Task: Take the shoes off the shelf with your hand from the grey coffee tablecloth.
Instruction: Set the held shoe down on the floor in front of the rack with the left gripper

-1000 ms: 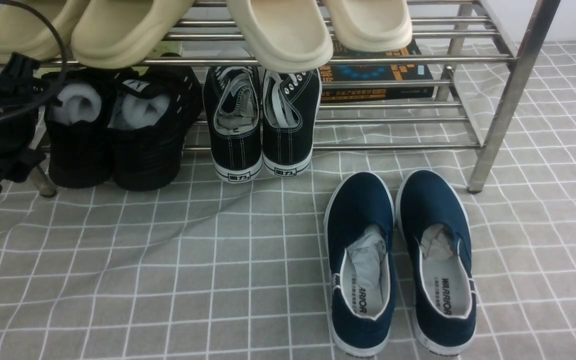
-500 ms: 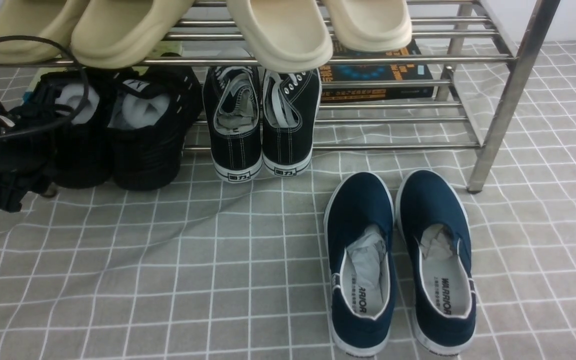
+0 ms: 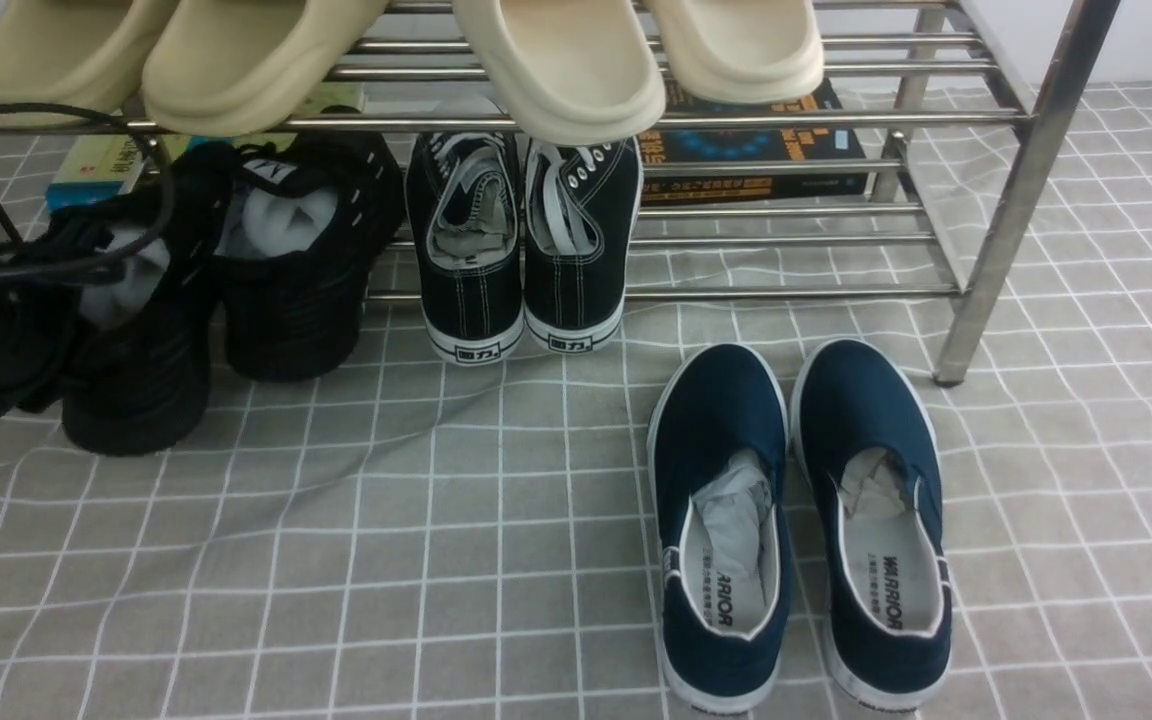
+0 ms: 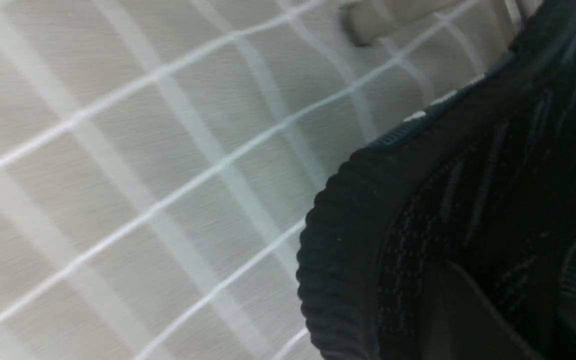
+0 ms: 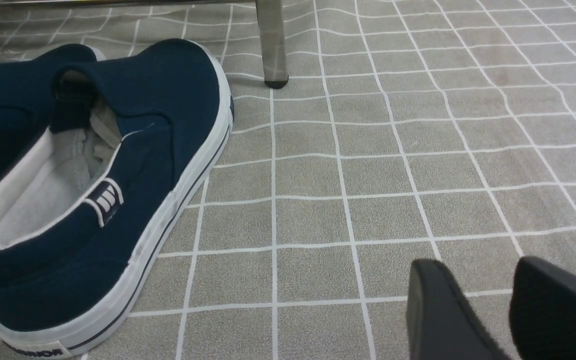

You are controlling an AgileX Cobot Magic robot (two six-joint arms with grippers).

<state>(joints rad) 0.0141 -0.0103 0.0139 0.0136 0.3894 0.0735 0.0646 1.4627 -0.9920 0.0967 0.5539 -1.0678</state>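
Of the two black mesh shoes, the left one [image 3: 136, 370] is now held tilted in my left gripper, its heel out in front of the shelf [image 3: 996, 200] and its toe still over the lower bars. Its partner [image 3: 296, 280] is still on the lower bars. My left gripper [image 3: 56, 300], the hand with the looping cable, is shut on the pulled-out shoe's collar. In the left wrist view the ribbed heel [image 4: 348, 260] fills the right half of the frame, with one finger [image 4: 468, 320] pressed against the shoe's wall. My right gripper [image 5: 473, 267] hovers open over bare cloth, holding nothing.
Black canvas sneakers [image 3: 521, 250] sit mid-shelf on the lower tier, and beige slippers [image 3: 556, 60] overhang the top tier. A dark box [image 3: 756, 150] lies behind. Navy slip-ons [image 3: 796, 520] stand on the cloth near the shelf's right leg [image 3: 976, 300], left of my right gripper.
My left gripper has closed on the left mesh shoe and is pulling it forward and leftwards, its toe still over the lower bars. The other shoes have not moved.
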